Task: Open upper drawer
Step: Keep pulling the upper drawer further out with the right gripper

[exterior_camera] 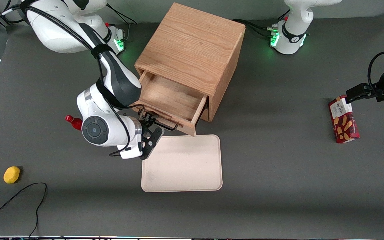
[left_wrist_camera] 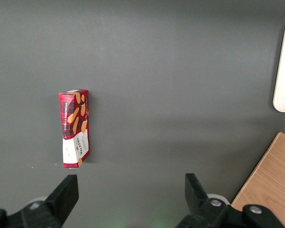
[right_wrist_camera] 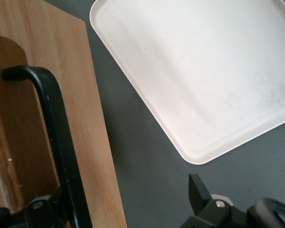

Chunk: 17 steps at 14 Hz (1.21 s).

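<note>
The wooden cabinet (exterior_camera: 192, 43) stands at the table's middle. Its upper drawer (exterior_camera: 170, 98) is pulled well out, showing a bare wooden inside. The drawer's black bar handle (exterior_camera: 165, 126) faces the front camera. My right gripper (exterior_camera: 152, 122) is at that handle, open. In the right wrist view the handle (right_wrist_camera: 52, 118) runs along the drawer's front panel (right_wrist_camera: 92, 142), close beside one finger (right_wrist_camera: 38, 209). The other finger (right_wrist_camera: 197, 190) stands well apart over the grey table, so the gripper (right_wrist_camera: 118, 197) clamps nothing. The lower drawer is hidden under the upper one.
A cream tray (exterior_camera: 182, 163) lies just nearer the front camera than the drawer front, and shows in the right wrist view (right_wrist_camera: 194, 71). A red bottle (exterior_camera: 73, 122) and a yellow fruit (exterior_camera: 11, 174) lie toward the working arm's end. A red cookie box (exterior_camera: 343, 120) lies toward the parked arm's end.
</note>
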Available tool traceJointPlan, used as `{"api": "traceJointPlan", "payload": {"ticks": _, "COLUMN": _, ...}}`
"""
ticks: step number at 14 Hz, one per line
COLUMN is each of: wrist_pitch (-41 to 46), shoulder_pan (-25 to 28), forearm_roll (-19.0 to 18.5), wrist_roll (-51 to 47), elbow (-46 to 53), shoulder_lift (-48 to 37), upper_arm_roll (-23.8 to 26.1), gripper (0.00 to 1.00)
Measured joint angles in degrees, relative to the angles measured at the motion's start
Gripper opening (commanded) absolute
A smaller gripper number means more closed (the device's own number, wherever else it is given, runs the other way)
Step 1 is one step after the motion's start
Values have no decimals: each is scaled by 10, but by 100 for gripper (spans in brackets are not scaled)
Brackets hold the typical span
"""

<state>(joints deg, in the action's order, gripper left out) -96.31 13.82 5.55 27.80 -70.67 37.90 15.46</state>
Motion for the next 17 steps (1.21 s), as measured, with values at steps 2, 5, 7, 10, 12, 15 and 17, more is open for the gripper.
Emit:
{"api": "traceJointPlan", "payload": {"ticks": 2, "wrist_pitch": 0, "shoulder_pan": 0, "forearm_roll": 0, "wrist_roll": 0, "elbow": 2, "shoulder_lift": 0, "upper_arm_roll": 0, "gripper": 100}}
{"api": "traceJointPlan", "payload": {"ticks": 5, "wrist_pitch": 0, "shoulder_pan": -1, "forearm_roll": 0, "wrist_roll": 12, "elbow": 3, "shoulder_lift": 0, "upper_arm_roll": 0, "gripper": 100}}
{"api": "traceJointPlan", "payload": {"ticks": 7, "wrist_pitch": 0, "shoulder_pan": -2, "forearm_roll": 0, "wrist_roll": 18, "elbow": 6, "shoulder_lift": 0, "upper_arm_roll": 0, "gripper": 100}}
{"api": "traceJointPlan", "payload": {"ticks": 10, "wrist_pitch": 0, "shoulder_pan": -8, "forearm_roll": 0, "wrist_roll": 20, "elbow": 12, "shoulder_lift": 0, "upper_arm_roll": 0, "gripper": 100}}
{"api": "traceJointPlan", "payload": {"ticks": 12, "wrist_pitch": -2, "shoulder_pan": -11, "forearm_roll": 0, "wrist_roll": 20, "elbow": 13, "shoulder_lift": 0, "upper_arm_roll": 0, "gripper": 100}}
{"api": "traceJointPlan", "payload": {"ticks": 15, "wrist_pitch": -5, "shoulder_pan": -12, "forearm_roll": 0, "wrist_roll": 21, "elbow": 14, "shoulder_lift": 0, "upper_arm_roll": 0, "gripper": 100}}
{"api": "traceJointPlan", "payload": {"ticks": 17, "wrist_pitch": -16, "shoulder_pan": -12, "forearm_roll": 0, "wrist_roll": 21, "elbow": 15, "shoulder_lift": 1, "upper_arm_roll": 0, "gripper": 100}}
